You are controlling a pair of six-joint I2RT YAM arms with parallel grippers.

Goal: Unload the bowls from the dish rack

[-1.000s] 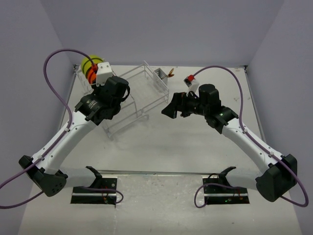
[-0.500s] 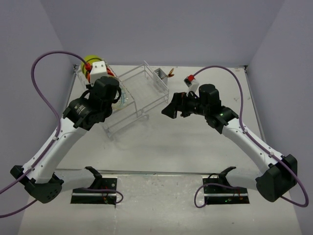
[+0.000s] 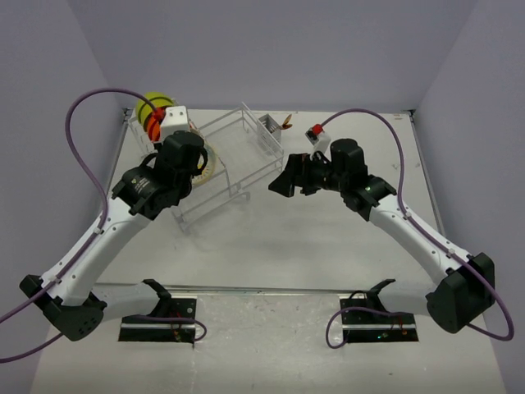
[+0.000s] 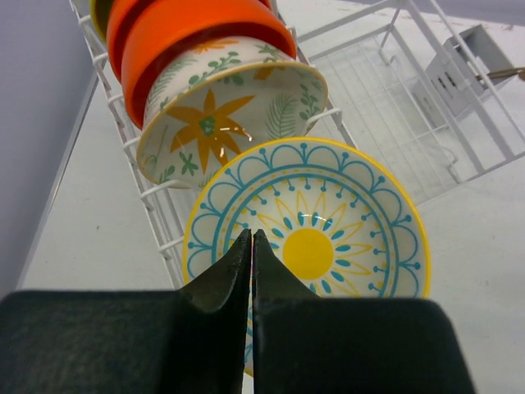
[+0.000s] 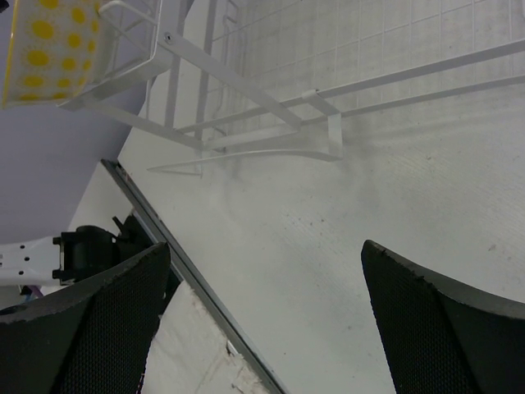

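The white wire dish rack (image 3: 234, 152) stands at the back left of the table. At its left end, on edge, stand a lime-green bowl (image 3: 152, 105) and orange bowls (image 3: 152, 123). In the left wrist view the cream flower-patterned bowl (image 4: 221, 115) leans in front of two orange bowls (image 4: 184, 33), with a sliver of the green bowl (image 4: 101, 10) behind. My left gripper (image 4: 251, 240) is shut and empty, just above a yellow and blue plate (image 4: 328, 238) in the rack. My right gripper (image 5: 267, 279) is open and empty, over the table by the rack's right side (image 5: 271, 90).
A grey cutlery basket (image 4: 467, 57) hangs on the rack's far end, with an orange-handled utensil (image 3: 286, 124) in it. A yellow-dotted dish (image 5: 37, 49) shows at the rack's edge in the right wrist view. A metal rail (image 3: 271, 290) runs along the near table edge.
My left arm swung left and then slightly back right above the rack's left end, and the plate now shows beside it. My right arm edged a little to the left.
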